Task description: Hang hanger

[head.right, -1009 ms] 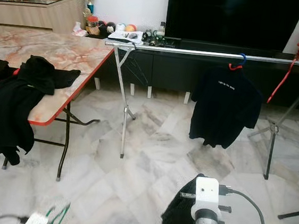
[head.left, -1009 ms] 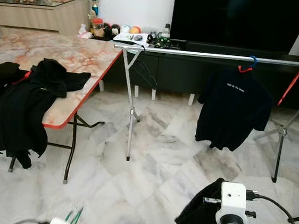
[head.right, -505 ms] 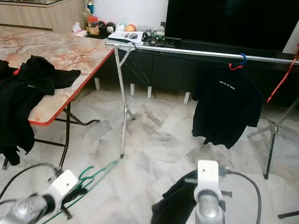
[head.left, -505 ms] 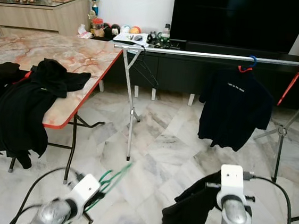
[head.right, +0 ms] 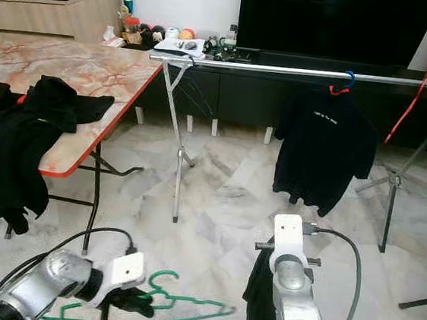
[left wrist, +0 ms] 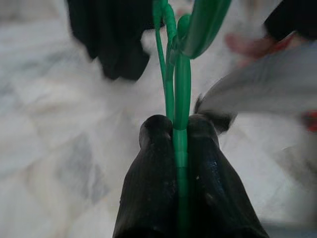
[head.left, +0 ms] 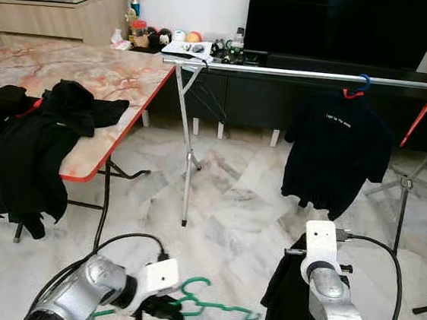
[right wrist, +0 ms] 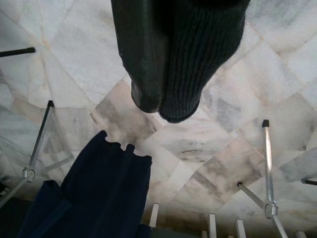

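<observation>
Change since a second ago: your left arm has come up into the head views. A second back only a sliver of green showed at the lower edge; now the whole green hanger [head.left: 197, 311] is out in front, lying roughly flat with its hook toward the rail. Your right arm has also moved, bringing the black garment [head.left: 290, 306] with it.

Left tool [left wrist: 177, 130]: fingers pinched tight on the green hanger's thin bar, seen clearly in the left wrist view. Right tool [right wrist: 163, 101]: closed on a fold of the black garment, knit cloth wrapped over one finger.

Meaning for the task: both pieces are in hand and lifted, but the garment is not on the hanger, and the hanger is well short of the rail [head.left: 284, 73]. By my reading you are early on, with dressing and hanging left to do.

Room and edges:
- Rail runs across at the far side; a dark T-shirt [head.left: 336, 158] on a blue hanger takes the right part. The stretch between the left rack leg [head.left: 187, 157] and that shirt looks free.
- Surface [head.left: 122, 82] on your left carries heaped black clothes [head.left: 31, 148]; its red edge and folding legs stand near your left arm's path.
- A black cable [head.left: 390, 263] loops beside your right arm.
- Open marble floor [head.left: 232, 200] lies ahead to the rail.
</observation>
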{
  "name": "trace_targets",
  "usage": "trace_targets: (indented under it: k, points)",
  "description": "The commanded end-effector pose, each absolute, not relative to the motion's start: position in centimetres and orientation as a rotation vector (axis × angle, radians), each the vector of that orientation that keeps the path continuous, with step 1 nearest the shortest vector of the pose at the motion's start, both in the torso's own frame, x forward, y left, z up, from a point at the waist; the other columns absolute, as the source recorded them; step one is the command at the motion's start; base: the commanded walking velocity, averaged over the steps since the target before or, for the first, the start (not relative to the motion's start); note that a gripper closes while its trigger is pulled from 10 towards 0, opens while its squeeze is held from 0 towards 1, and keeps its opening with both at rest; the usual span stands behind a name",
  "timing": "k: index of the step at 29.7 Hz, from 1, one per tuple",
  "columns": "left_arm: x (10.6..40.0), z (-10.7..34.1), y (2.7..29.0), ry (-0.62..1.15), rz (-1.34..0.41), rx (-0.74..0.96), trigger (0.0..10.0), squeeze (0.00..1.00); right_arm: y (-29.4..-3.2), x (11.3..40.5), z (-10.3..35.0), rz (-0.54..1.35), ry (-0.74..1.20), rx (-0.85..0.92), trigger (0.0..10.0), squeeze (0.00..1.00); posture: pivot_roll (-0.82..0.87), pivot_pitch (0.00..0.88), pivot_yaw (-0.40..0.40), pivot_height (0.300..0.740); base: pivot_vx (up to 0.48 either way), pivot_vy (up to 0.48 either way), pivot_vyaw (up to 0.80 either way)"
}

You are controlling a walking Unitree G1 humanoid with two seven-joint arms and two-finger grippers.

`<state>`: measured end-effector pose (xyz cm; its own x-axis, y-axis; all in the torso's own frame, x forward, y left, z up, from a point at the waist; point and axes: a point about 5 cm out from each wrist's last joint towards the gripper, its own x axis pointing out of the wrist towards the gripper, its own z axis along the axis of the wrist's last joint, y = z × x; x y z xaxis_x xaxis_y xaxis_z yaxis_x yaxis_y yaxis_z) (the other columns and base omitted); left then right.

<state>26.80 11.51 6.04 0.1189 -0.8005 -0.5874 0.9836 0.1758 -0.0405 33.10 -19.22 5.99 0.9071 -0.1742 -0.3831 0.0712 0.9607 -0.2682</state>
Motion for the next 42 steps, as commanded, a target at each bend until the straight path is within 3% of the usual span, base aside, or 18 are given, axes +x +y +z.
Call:
trace_targets:
  k: [1,11,17,42]
  points:
    - [27.0,7.4,10.4,0.495,-1.381,0.367,10.0,0.0,-18.5,33.8,6.8,-0.094,0.399,-0.253,10.0,0.0,0.06,0.015,0.064,0.74,0.0,0.0,0.0]
    - [26.9,9.4,8.0,0.403,-1.294,0.201,10.0,0.0,-17.9,33.6,6.2,-0.077,0.424,-0.246,10.0,0.0,0.07,0.026,0.059,0.74,0.0,0.0,0.0]
    - [27.3,9.2,8.2,0.398,-1.2,0.247,10.0,0.0,-18.1,33.7,6.3,-0.084,0.422,-0.244,10.0,0.0,0.07,0.032,0.056,0.74,0.0,0.0,0.0]
    - [27.7,8.4,8.8,0.438,-1.141,0.363,10.0,0.0,-18.3,33.7,6.4,-0.096,0.408,-0.247,10.0,0.0,0.07,0.035,0.052,0.74,0.0,0.0,0.0]
